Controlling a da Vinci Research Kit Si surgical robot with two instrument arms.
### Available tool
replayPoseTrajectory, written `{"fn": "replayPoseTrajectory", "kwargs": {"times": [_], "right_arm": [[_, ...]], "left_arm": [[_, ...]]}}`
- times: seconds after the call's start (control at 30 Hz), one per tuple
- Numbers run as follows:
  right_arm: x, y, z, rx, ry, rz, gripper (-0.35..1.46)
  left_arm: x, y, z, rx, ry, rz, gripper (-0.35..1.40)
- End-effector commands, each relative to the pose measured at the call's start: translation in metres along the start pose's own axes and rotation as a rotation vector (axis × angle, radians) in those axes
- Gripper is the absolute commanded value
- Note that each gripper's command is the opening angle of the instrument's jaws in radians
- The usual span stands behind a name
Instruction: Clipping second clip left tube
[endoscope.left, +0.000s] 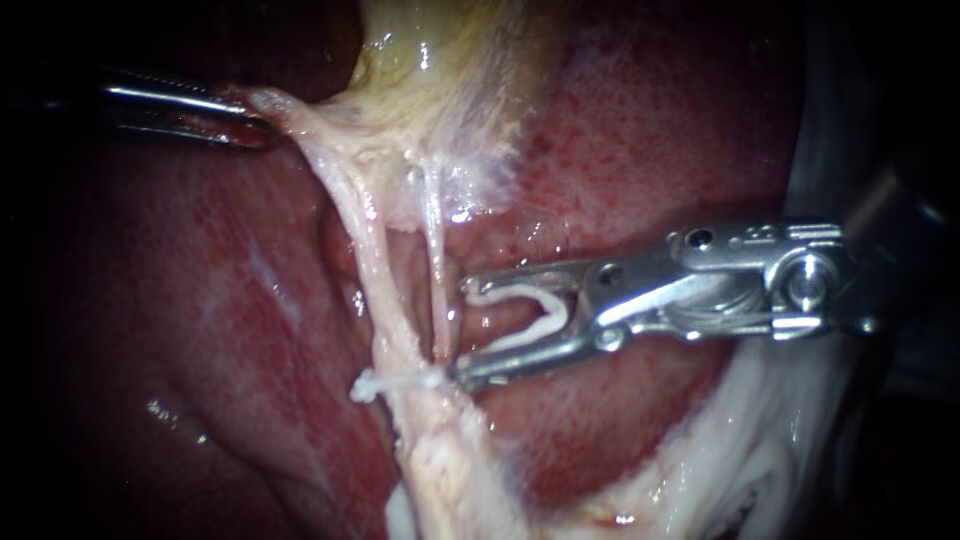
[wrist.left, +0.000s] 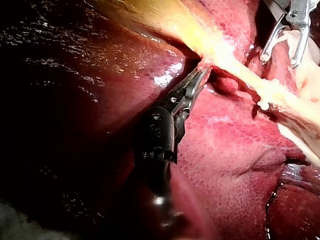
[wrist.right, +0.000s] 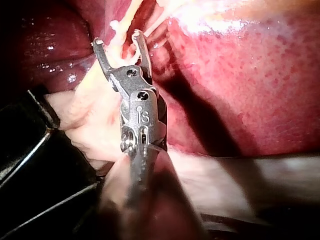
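Jaws of the slender steel right instrument (endoscope.left: 465, 335) stand wide, both pressing on a bent white clip (endoscope.left: 520, 308) held between them (its legs lie along the jaws). Their tips sit just right of the pale stretched left tube (endoscope.left: 373, 270), with a thinner tube (endoscope.left: 437, 270) between. A small white clip (endoscope.left: 385, 383) crosses the left tube lower down. Above the left tube, the left instrument (endoscope.left: 255, 128) clamps pale membrane (endoscope.left: 300, 122).

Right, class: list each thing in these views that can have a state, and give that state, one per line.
Left instrument: jaws shut on tissue.
Right instrument: jaws apart, holding the loaded clip.
Loaded clip: open, not yet squeezed.
Placed clip: closed across the tube.
Tube: stretched taut.
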Motion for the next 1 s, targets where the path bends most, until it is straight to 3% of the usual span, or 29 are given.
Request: {"fn": "replayPoseTrajectory", "kwargs": {"times": [0.03,0.37,0.8,1.0], "right_arm": [[-0.0001,0.0000,0.0003,0.007,0.002,0.005,0.49],[-0.0012,0.0005,0.0023,0.044,0.002,0.023,0.49],[-0.0039,0.0041,0.0032,0.028,0.000,0.090,0.49],[-0.0045,0.0049,0.0042,0.023,0.003,0.115,0.49]], "left_arm": [[0.0000,0.0000,0.0000,0.000,0.000,0.000,-0.35],[0.0000,0.0000,0.0001,0.001,0.000,0.000,-0.35],[-0.0003,0.0000,0.0002,0.002,0.000,0.001,-0.35],[-0.0003,-0.0001,0.0003,0.002,0.000,0.001,-0.35]]}}
